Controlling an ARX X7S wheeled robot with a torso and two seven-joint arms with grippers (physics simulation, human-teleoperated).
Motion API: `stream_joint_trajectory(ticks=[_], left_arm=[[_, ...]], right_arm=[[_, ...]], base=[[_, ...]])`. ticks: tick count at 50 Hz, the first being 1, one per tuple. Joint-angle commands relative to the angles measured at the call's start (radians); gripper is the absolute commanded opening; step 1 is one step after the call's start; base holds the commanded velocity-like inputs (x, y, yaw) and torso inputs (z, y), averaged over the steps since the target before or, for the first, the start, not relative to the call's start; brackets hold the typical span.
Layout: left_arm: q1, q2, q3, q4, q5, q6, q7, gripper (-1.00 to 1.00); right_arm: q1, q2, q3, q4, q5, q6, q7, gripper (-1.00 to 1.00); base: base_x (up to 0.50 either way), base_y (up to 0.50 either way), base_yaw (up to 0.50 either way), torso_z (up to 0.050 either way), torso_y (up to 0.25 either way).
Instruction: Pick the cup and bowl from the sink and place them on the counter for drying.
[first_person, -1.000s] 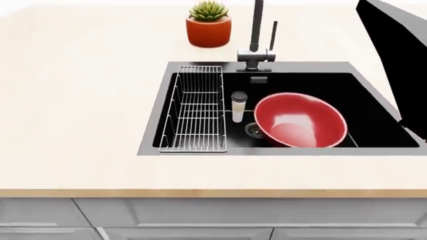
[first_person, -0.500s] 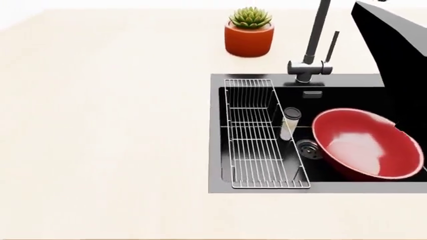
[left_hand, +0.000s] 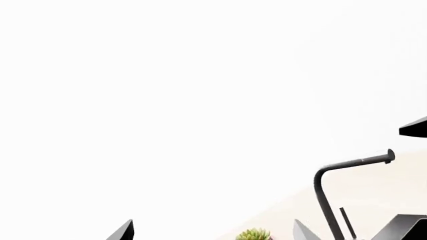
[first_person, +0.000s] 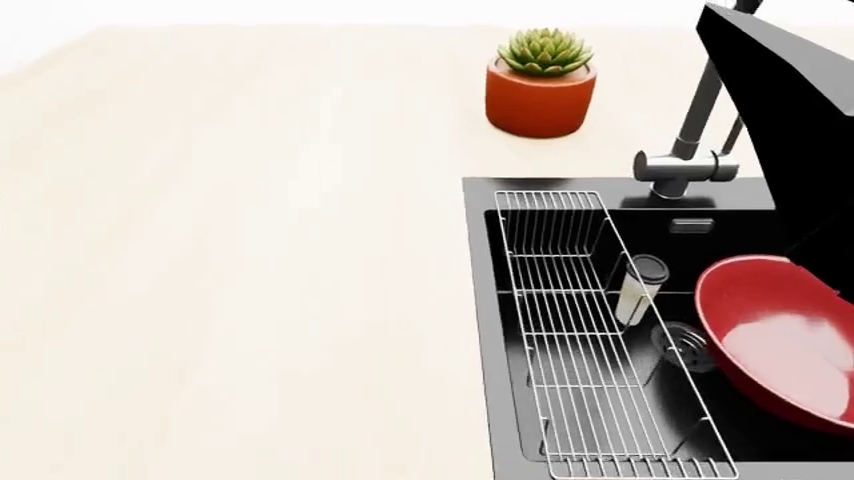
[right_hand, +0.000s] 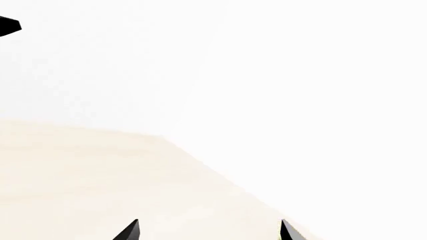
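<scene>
the broad pale beige counter (first_person: 240, 250) lies bare; the slim off-white cup with a dark lid (first_person: 639, 289) stands in the black recessed sink (first_person: 483, 330) beside the wire rack (first_person: 574, 340), the wide red bowl (first_person: 781, 340) just beyond it; both sit well away from either pincer; left pincer (left_hand: 213, 232) and right pincer (right_hand: 208, 231) show tips spread wide, holding nothing, arms raised level; best lower one straight over the cup first.

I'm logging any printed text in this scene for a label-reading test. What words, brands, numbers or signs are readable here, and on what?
None: no readable text shows in any view.
The cup: plain off-white side, no print visible.
The bowl: plain red.
The plant pot: plain orange.
The faucet and the small plate on the sink wall below it: no legible marking.
The counter: bare, unmarked.
</scene>
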Motion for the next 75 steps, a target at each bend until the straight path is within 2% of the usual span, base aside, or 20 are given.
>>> stream_joint_trajectory(ticks=[1,28,35,50,58,75], left_arm=[[0.0,-0.008,0.004,-0.001,-0.006,0.009,-0.003,1.0],[0.012,-0.012,0.009,0.002,0.01,0.024,0.01,1.0],[0.019,-0.012,0.006,0.003,0.013,0.028,0.015,1.0],[0.012,-0.023,0.018,0.003,-0.008,0.04,-0.004,1.0],[0.017,-0.025,0.015,0.002,-0.007,0.045,0.001,1.0],[0.02,-0.028,0.02,0.003,-0.002,0.055,0.004,1.0]], right_arm=[[-0.003,0.003,-0.005,-0.003,0.008,-0.012,0.001,1.0],[-0.014,0.014,-0.016,-0.004,0.008,-0.029,-0.001,1.0],[-0.017,0.017,-0.022,-0.002,0.023,-0.04,0.01,1.0],[-0.03,0.028,-0.021,-0.008,0.031,-0.047,0.006,1.0],[-0.043,0.035,-0.017,-0.008,0.048,-0.058,0.01,1.0],[-0.044,0.036,-0.025,-0.015,0.035,-0.065,0.01,1.0]], base=[[0.35,0.17,0.0,0.0,0.0],[0.36,0.15,0.0,0.0,0.001],[0.0,-0.34,0.0,0.0,0.0],[0.0,-0.01,0.0,0.0,0.0],[0.0,-0.43,0.0,0.0,0.0],[0.0,0.0,0.0,0.0,0.0]])
